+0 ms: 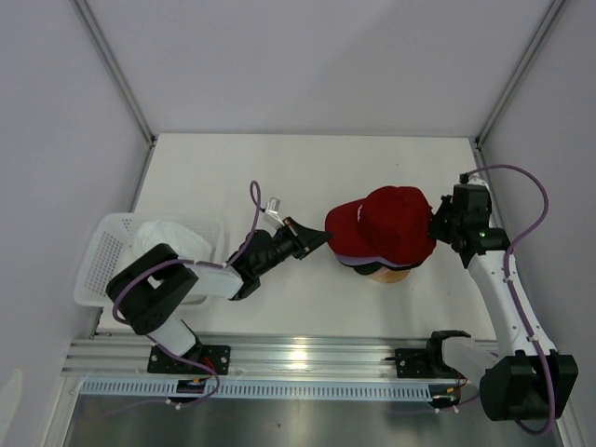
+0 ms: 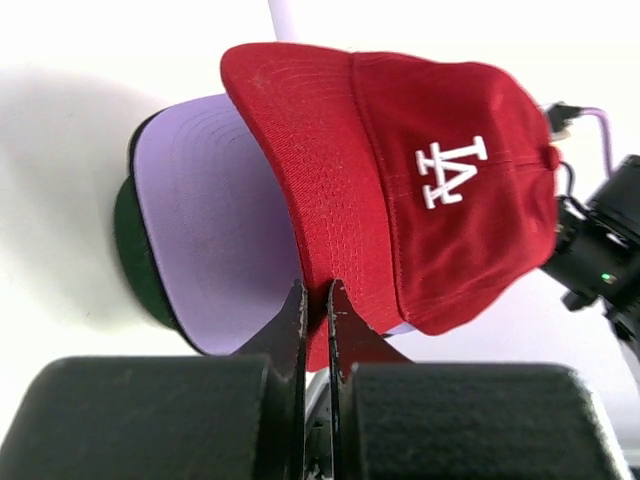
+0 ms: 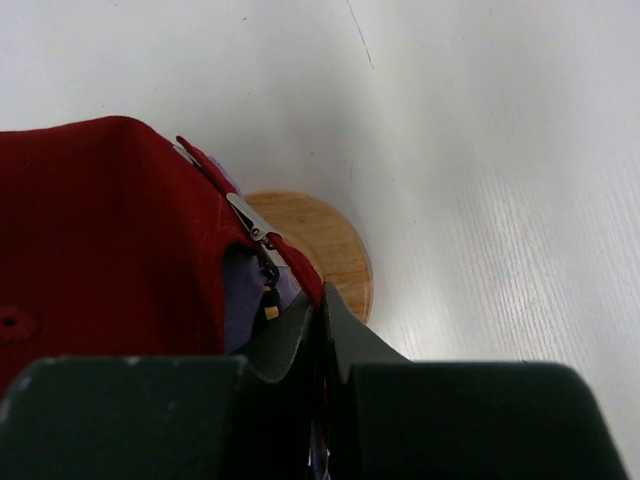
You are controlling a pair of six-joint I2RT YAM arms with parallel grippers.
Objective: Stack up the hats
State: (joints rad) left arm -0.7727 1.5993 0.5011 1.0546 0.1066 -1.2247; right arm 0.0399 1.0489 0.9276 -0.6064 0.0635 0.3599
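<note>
A red cap (image 1: pixel 389 222) with a white LA emblem (image 2: pixel 450 170) sits on top of a stack of hats on the round wooden stand (image 3: pixel 335 250). Under it show a lavender brim (image 2: pixel 215 220) and a dark green brim (image 2: pixel 133 245). My left gripper (image 1: pixel 322 239) is shut on the edge of the red brim, which shows between its jaws in the left wrist view (image 2: pixel 318 300). My right gripper (image 1: pixel 436 223) is shut on the red cap's back strap (image 3: pixel 300 268), beside its metal buckle. The lower hats are mostly hidden.
A white mesh basket (image 1: pixel 101 256) stands at the left edge of the table, with a white hat (image 1: pixel 172 237) lying in it. The left arm lies across the table between the basket and the stack. White walls enclose the table on three sides.
</note>
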